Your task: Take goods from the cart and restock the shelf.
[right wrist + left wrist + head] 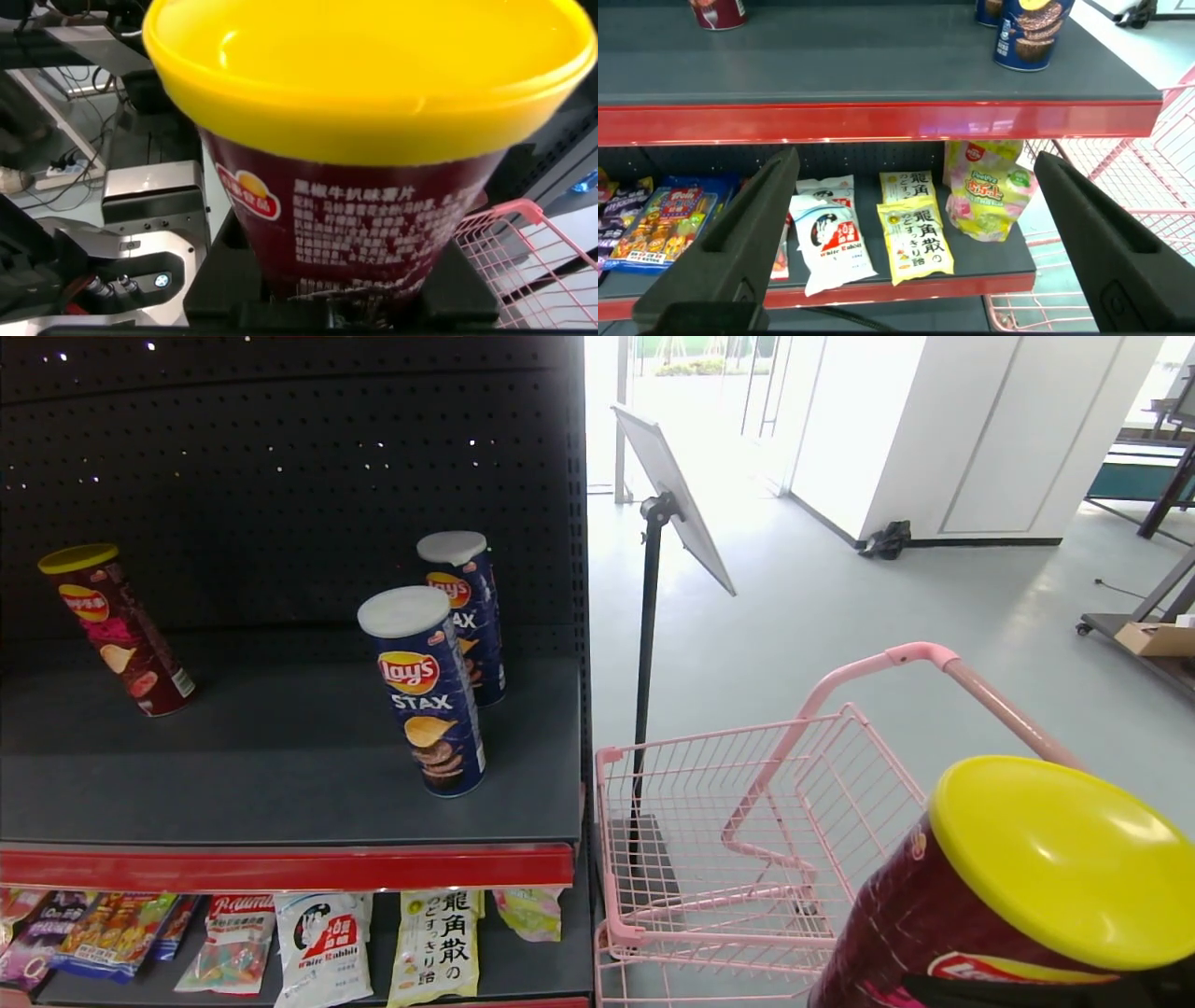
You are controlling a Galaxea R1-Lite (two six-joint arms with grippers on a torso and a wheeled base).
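While my right gripper [346, 294] grips the yellow-lidded chip can [1008, 896] low on its wall beside the cart [719, 735], I judge it light, stiff but crushable; my left gripper [915, 159] hangs spread.

We hold a yellow-lidded maroon can [1027, 868] upright in our right claw [346, 299], the pink cart [609, 840] just beside it, while farther left on the shelf [233, 775] stand two blue cans [425, 691] and another maroon tube [117, 630].
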